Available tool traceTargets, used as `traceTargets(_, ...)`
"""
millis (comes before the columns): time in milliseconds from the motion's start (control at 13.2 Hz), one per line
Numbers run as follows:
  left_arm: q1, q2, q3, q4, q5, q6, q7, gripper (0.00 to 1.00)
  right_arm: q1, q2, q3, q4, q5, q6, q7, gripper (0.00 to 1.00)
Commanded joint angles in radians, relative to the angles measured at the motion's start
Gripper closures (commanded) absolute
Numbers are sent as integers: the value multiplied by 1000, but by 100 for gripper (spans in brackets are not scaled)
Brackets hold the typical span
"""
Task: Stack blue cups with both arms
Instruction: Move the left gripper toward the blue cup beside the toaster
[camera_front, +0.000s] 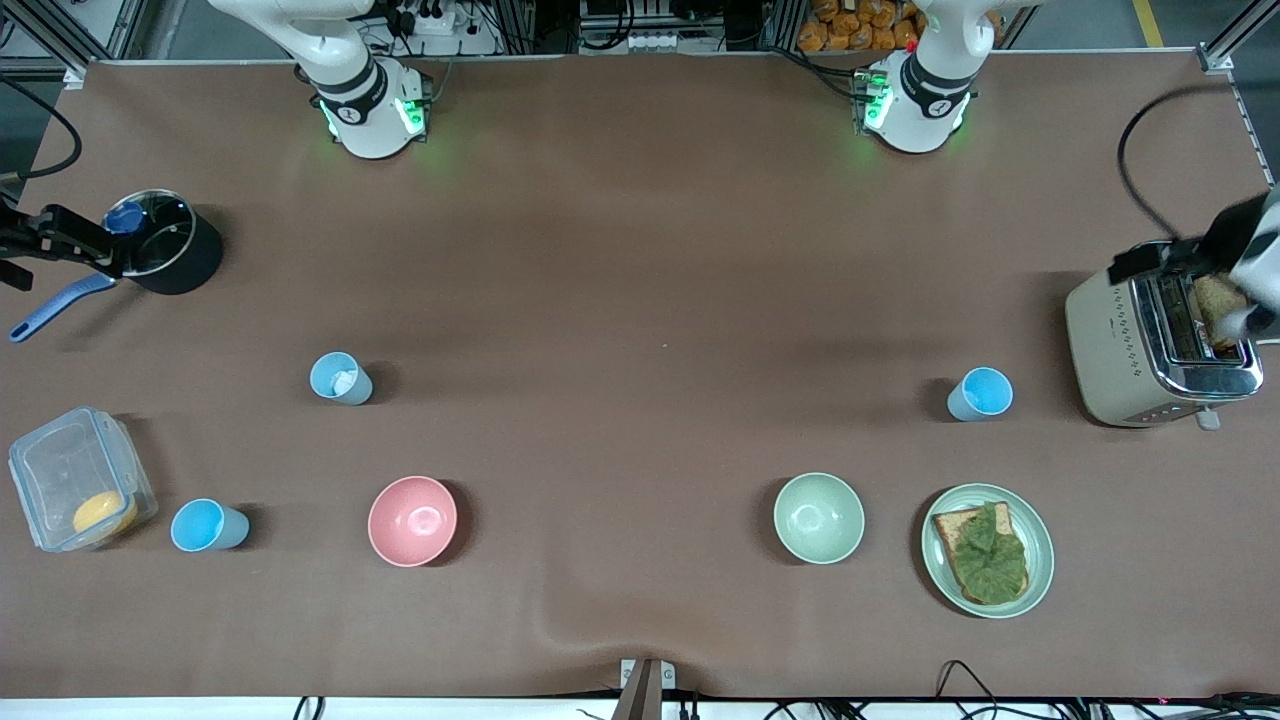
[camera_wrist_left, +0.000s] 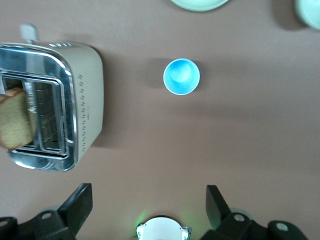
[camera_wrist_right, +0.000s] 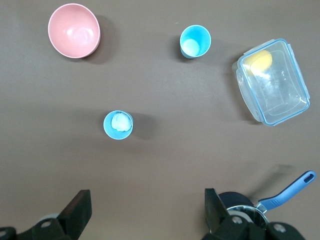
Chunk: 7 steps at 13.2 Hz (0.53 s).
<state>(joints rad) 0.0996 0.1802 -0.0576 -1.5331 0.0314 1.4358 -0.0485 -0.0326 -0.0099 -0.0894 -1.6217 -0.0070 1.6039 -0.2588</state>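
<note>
Three light-blue cups stand upright and apart on the brown table. One cup (camera_front: 340, 378) holds something white and also shows in the right wrist view (camera_wrist_right: 118, 124). A second cup (camera_front: 208, 526) stands beside the clear container and shows in the right wrist view too (camera_wrist_right: 195, 41). The third cup (camera_front: 980, 393) stands beside the toaster and shows in the left wrist view (camera_wrist_left: 181, 76). My right gripper (camera_front: 95, 245) is up over the pot, open and empty (camera_wrist_right: 146, 204). My left gripper (camera_front: 1150, 262) is up over the toaster, open and empty (camera_wrist_left: 147, 200).
A pink bowl (camera_front: 412, 520) and a pale green bowl (camera_front: 818, 517) sit nearer the front camera. A plate (camera_front: 1040, 560) holds toast with lettuce. The toaster (camera_front: 1120, 350) holds a bread slice. A black pot (camera_front: 190, 265) and a clear container (camera_front: 50, 470) stand at the right arm's end.
</note>
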Motion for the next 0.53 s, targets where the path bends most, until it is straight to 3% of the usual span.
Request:
traceTargets(0, -8, 76, -11, 27, -7, -12, -4, 0, -9, 8, 11, 22, -16, -16, 0, 0)
traceTargets(456, 35, 174, -5, 21, -22, 191, 42, 0, -7, 8, 11, 22, -16, -16, 0, 0)
